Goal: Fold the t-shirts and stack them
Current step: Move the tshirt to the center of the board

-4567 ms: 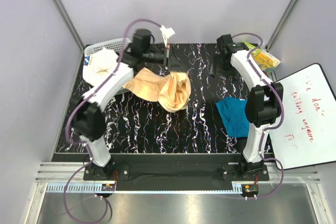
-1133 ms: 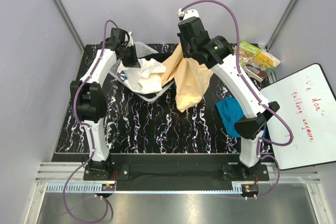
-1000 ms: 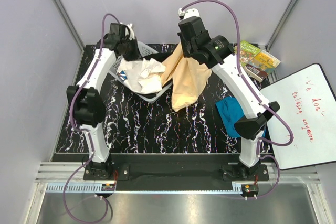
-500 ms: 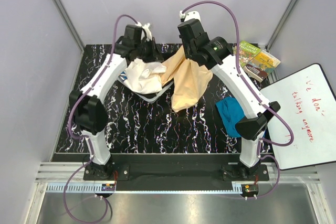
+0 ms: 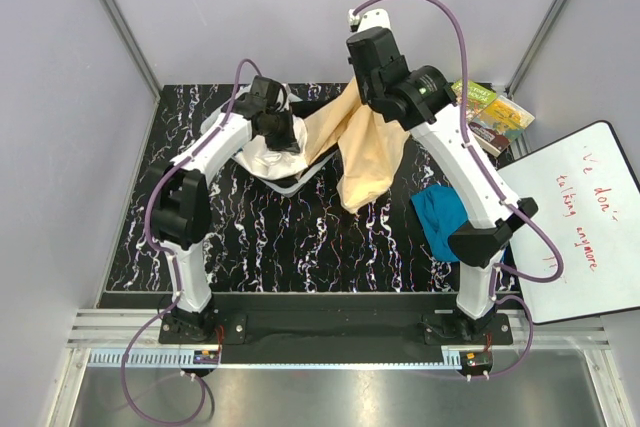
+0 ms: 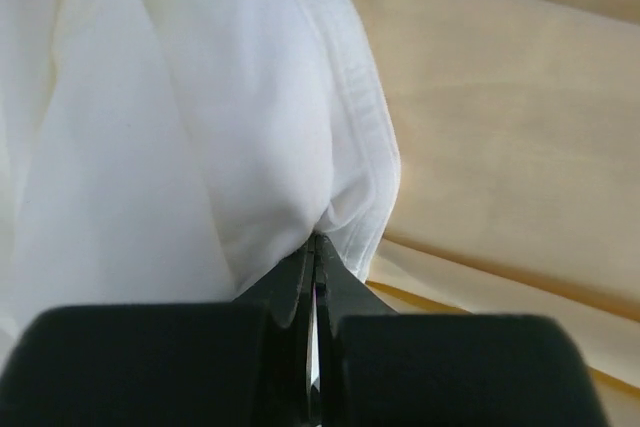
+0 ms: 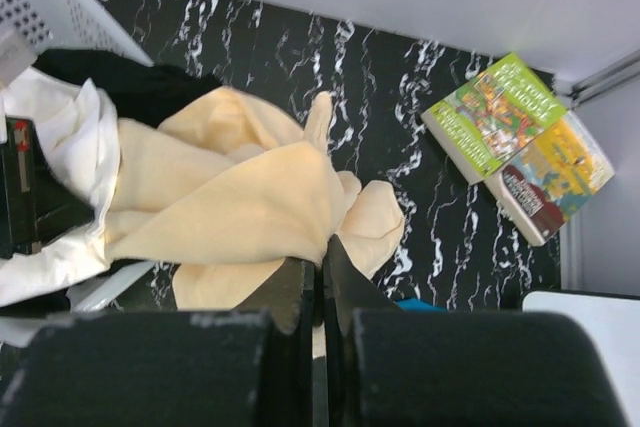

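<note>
The pale peach-yellow t-shirt (image 5: pixel 368 152) hangs unfolded from my raised right gripper (image 5: pixel 362 97), whose jaws are shut on a bunch of its cloth (image 7: pixel 250 207); its lower end trails on the table. My left gripper (image 5: pixel 283 133) is low over the basket, shut on the hem of a white cloth (image 6: pixel 200 117), with the peach shirt (image 6: pixel 500 137) right beside it. The teal-blue t-shirt (image 5: pixel 445 222) lies crumpled at the right of the table, partly under the right arm.
A white plastic basket (image 5: pixel 292 185) holding the white cloth (image 5: pixel 260 155) sits tilted at the back centre-left. Two books (image 5: pixel 492 113) lie at the back right corner. A whiteboard (image 5: pixel 585 217) leans off the table's right edge. Grey walls enclose the table.
The left gripper swung from the back centre down onto the white cloth in the basket. The right arm moved left and higher with the peach shirt.
</note>
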Robot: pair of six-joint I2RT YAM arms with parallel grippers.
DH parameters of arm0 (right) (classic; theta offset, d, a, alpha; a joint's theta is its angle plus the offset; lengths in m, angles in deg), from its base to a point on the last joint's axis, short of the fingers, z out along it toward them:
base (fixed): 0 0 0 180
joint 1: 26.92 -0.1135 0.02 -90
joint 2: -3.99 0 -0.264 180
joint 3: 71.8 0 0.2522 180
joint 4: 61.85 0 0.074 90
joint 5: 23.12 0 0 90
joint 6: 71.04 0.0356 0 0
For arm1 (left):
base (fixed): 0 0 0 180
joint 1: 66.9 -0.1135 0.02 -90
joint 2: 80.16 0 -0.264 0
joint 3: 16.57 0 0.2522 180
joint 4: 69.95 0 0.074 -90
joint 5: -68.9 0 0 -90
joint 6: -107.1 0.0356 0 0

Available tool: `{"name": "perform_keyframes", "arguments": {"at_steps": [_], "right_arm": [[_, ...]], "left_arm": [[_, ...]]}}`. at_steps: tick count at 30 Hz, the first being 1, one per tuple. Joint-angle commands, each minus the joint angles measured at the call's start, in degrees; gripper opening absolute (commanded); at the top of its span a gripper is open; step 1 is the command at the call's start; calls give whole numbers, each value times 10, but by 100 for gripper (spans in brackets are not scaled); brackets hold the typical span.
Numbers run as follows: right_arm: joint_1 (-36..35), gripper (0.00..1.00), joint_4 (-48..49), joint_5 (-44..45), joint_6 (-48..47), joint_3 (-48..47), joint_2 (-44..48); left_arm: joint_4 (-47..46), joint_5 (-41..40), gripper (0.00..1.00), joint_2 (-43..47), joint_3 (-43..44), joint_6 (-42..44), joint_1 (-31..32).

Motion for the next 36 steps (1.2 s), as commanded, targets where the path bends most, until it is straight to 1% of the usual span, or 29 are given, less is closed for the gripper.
{"name": "perform_keyframes", "arguments": {"at_steps": [1,2,5,7,11,16,17,19,20,21,23,24,26,27,30,34,36], "right_arm": [[2,0,48,91,-40,-70,46],[1,0,52,107,-62,-76,49],[1,0,78,144,-89,-78,63],[2,0,97,163,-106,-68,74],[2,0,161,228,-152,-35,102],[5,0,219,291,-168,2,128],[6,0,249,303,-177,11,143],[12,0,289,305,-191,58,161],[14,0,324,306,-207,75,175],[16,0,335,306,-211,105,181],[16,0,343,310,-207,136,191],[16,0,344,310,-204,146,192],[16,0,347,311,-190,171,198],[16,0,347,311,-184,179,198],[16,0,347,303,-169,210,202],[16,0,347,289,-149,255,203],[16,0,345,276,-131,280,204]], "left_arm": [[36,-70,0,-9,-6,19,-24],[36,-78,0,-10,-10,20,-27],[37,-102,0,-18,-19,29,-45],[42,-107,0,-31,-20,33,-62],[48,-122,0,-53,-13,37,-86],[63,-139,0,-85,7,42,-118],[65,-159,0,-89,11,43,-123],[74,-176,0,-99,19,46,-144],[80,-182,0,-103,26,47,-153],[84,-193,0,-106,29,49,-171],[99,-209,0,-107,42,51,-189],[106,-229,0,-106,48,51,-210],[124,-239,0,-106,63,41,-235],[130,-236,0,-105,69,36,-261],[138,-230,0,-103,92,32,-301],[141,-195,0,-110,141,65,-315],[141,-156,0,-110,163,68,-313]]}}
